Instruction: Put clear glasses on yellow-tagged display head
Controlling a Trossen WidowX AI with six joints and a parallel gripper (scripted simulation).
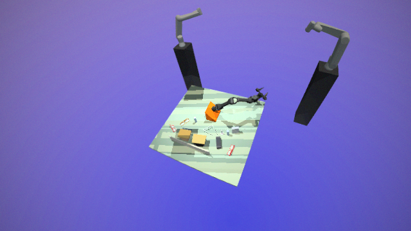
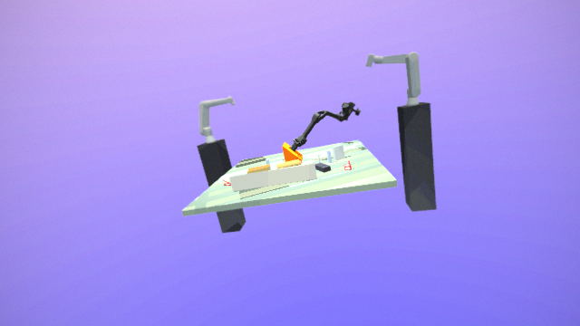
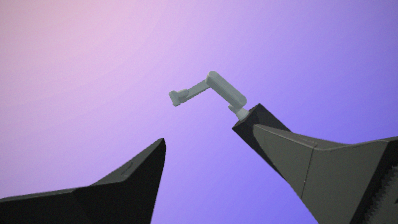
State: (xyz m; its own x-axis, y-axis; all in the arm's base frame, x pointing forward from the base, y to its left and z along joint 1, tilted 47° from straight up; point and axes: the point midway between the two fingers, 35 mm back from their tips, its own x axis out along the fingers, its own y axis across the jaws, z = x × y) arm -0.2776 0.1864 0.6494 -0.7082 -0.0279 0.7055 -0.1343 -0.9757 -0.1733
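The clear glasses (image 1: 209, 129) lie flat on the striped table (image 1: 225, 170) (image 2: 362, 181) near its middle, as a faint pale outline. Two tan blocks (image 1: 184, 133) (image 1: 199, 138) (image 2: 258, 169) stand left of them and seem to be the display heads. I cannot make out a yellow tag. My gripper (image 1: 263, 92) (image 2: 358, 110) (image 3: 209, 135) is open and empty. It is raised high over the table's far right edge, far from the glasses, and points up at the sky. The wrist view shows only my two dark fingers and a grey arm on a black pillar.
The arm's orange base (image 1: 211, 112) (image 2: 290, 154) stands behind the glasses. A long pale slab (image 1: 189, 145) (image 2: 272, 177) lies in front of the tan blocks. Orange glasses (image 1: 184, 121), red glasses (image 1: 230, 149) (image 1: 173, 128), a dark case (image 1: 219, 142) and a white box (image 1: 236, 129) lie around.
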